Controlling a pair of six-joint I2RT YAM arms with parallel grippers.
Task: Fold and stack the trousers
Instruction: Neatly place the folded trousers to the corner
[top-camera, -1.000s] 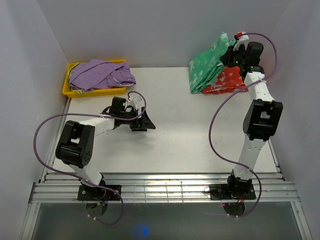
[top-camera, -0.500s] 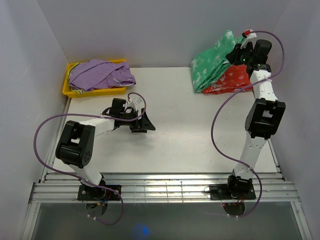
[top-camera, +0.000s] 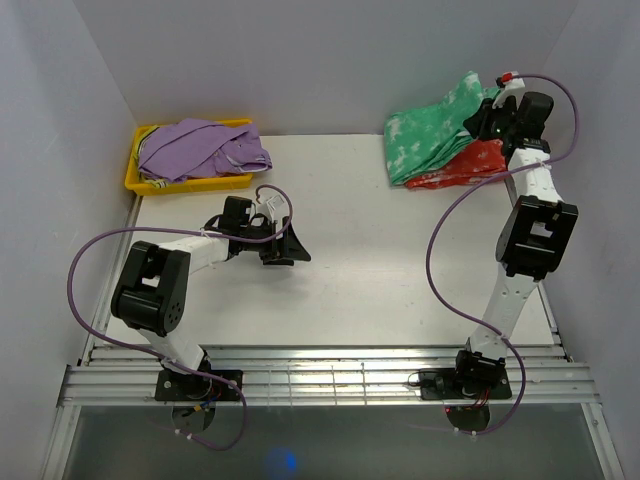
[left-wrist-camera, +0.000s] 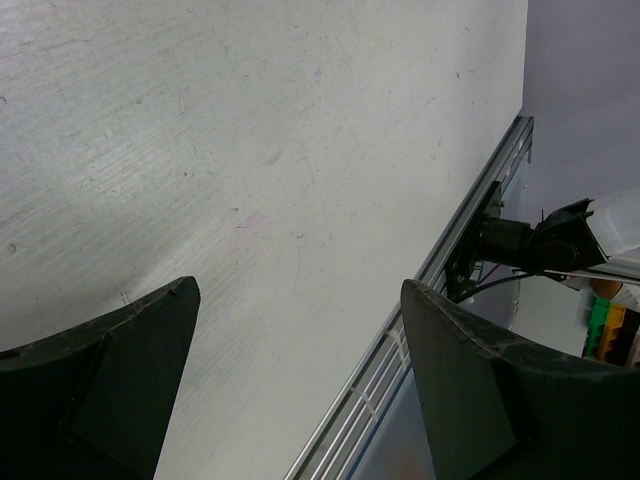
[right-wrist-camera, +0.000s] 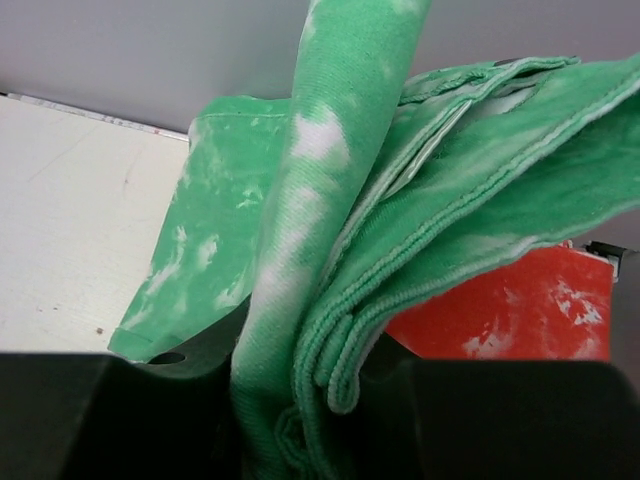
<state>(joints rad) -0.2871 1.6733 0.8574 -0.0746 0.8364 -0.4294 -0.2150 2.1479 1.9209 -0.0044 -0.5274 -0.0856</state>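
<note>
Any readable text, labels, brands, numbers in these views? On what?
None readable.
The green trousers, red-orange trousers, purple garment and yellow tray show no print.
A pale strip between the green trousers' folds could be a tag; nothing legible on it.

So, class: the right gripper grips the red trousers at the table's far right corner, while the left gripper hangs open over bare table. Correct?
Not quite. The right gripper grips the green trousers, not the red trousers, which lie beneath them; the right wrist view shows green cloth in its grip. The rest stands: left gripper open over the table.
</note>
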